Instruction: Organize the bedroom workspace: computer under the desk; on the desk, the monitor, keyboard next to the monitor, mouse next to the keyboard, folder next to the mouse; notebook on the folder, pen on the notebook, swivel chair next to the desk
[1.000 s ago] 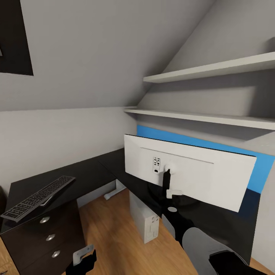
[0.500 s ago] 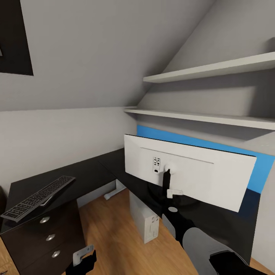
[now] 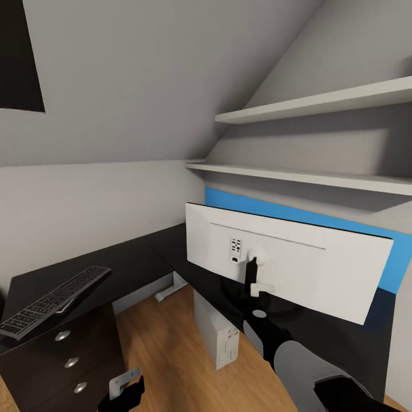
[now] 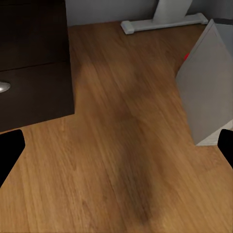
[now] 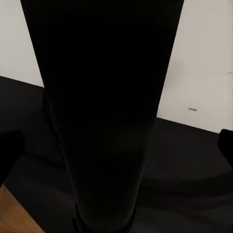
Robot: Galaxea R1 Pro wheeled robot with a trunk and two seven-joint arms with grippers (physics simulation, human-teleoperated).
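My left gripper (image 3: 127, 389) hangs low over the wood floor (image 4: 121, 160), its fingertips wide apart with nothing between them. My right gripper (image 3: 256, 286) is up at the monitor's stand (image 5: 102, 116); the stand sits between the fingers, which look spread, but I cannot tell whether they press on it. I judge the step in hand is the monitor (image 3: 286, 263): it stands on the desk (image 3: 143, 257) near the inner corner, its white back toward me. The computer (image 3: 216, 337) stands on the floor under the desk, so that part looks done. The keyboard (image 3: 51, 297) lies tilted at the desk's left end over the drawers (image 3: 68, 360), well apart from the monitor. Next I would need to settle the monitor, then bring the keyboard beside it.
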